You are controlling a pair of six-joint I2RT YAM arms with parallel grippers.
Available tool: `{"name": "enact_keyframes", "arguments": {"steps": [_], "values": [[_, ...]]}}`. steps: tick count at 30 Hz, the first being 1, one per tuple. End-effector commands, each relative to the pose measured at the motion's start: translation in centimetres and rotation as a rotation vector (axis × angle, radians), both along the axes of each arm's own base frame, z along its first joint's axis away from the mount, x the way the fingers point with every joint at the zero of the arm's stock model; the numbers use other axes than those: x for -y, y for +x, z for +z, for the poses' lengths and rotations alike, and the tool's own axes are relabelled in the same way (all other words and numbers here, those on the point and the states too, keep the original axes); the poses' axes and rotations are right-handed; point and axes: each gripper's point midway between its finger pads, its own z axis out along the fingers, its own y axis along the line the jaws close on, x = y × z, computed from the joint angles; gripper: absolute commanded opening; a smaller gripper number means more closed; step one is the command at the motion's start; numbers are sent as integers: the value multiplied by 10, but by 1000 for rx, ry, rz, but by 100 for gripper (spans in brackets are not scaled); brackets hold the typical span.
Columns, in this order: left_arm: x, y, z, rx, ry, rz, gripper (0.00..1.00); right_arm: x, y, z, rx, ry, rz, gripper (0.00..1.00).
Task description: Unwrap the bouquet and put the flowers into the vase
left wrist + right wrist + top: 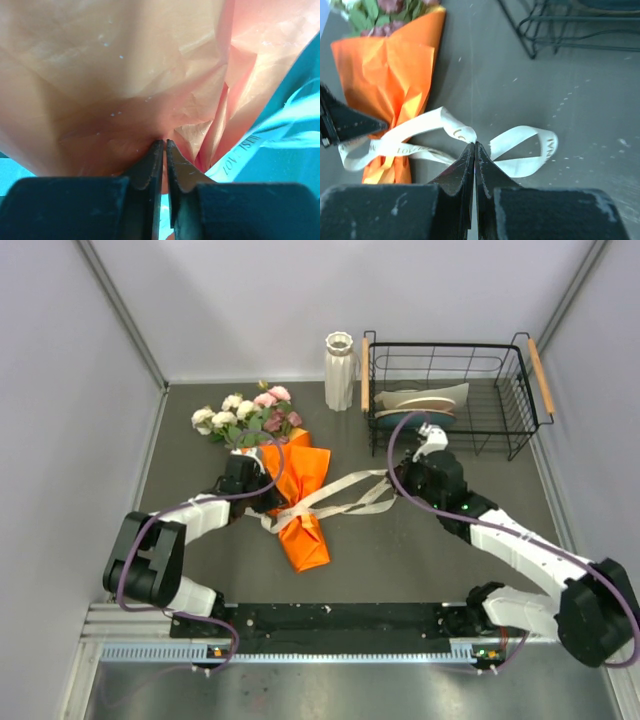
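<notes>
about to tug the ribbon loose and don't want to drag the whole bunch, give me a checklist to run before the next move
1. Right jaws pinched on the ribbon: ok.
2. Left jaws shut on the orange paper, pinning the bouquet: ok.
3. Ribbon off the bouquet: not ok, it loops round the paper's narrow part.
4. Knot undone: cannot tell.
5. Flowers free of paper: not ok, only the heads show.
6. Vase upright, mouth unblocked: ok.
</notes>
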Motion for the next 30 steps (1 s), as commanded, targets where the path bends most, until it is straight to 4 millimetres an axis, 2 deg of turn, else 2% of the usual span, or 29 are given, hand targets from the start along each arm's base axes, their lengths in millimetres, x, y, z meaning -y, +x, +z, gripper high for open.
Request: {"name": "enact_keyframes", "arguments": {"steps": [1,2,3,4,6,8,10,11,14,15,16,19,21,26,27,28,30], "values": [[2,-4,27,36,-1,-78,18,-34,1,-13,-43,-17,197,0],[2,-8,33,32,-4,-85,21,-38,4,-14,-51,-19,204,0],[3,-7,53,79,-19,-96,28,-40,7,-22,-73,-31,208,0],[4,-9,62,97,-24,-101,33,-43,8,-24,-80,-34,220,0],[3,-16,87,144,-32,-120,45,-52,10,-20,-75,-23,265,0],[1,-22,101,163,-22,-128,51,-59,11,-18,-77,-11,289,0],[0,-33,115,192,-14,-173,61,-62,11,-17,-82,-5,304,0],[2,-38,122,208,-21,-202,61,-64,10,-14,-79,-2,318,0],[15,-58,115,152,-27,-320,61,-68,7,-7,-70,7,358,0],[19,-62,112,143,-5,-363,64,-69,7,-6,-69,6,363,0],[21,-69,101,107,64,-380,66,-69,7,-4,-66,5,365,0],[20,-62,90,102,202,-385,70,-71,7,4,-49,8,382,0],[25,-54,89,138,236,-416,70,-73,7,9,-36,10,391,0],[36,-43,73,85,279,-487,66,-71,4,5,-45,6,395,0],[40,-43,73,92,283,-506,65,-72,3,5,-43,7,398,0],[53,-47,75,114,276,-552,65,-71,2,2,-51,12,398,0],[66,-50,69,118,322,-607,66,-72,0,0,-53,15,403,0]]}}
